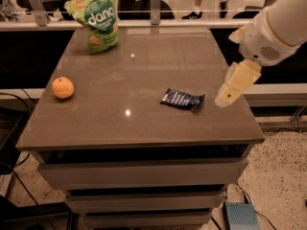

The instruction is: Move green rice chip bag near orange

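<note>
The green rice chip bag [96, 16] stands upright at the table's far left corner, light green with white "dang" lettering. The orange [63, 87] lies near the table's left edge, well in front of the bag and apart from it. My gripper [226, 98] hangs from the white arm [276, 28] over the table's right edge, pointing down and to the left. It is just right of a small dark-blue wrapper [182, 99] and far from both the bag and the orange. It holds nothing that I can see.
The grey-brown table top [144, 61] sits on a cabinet with drawers [139, 174]. A metal railing [153, 23] runs along behind it. A blue box [240, 217] lies on the floor at the front right. Cables hang at the left.
</note>
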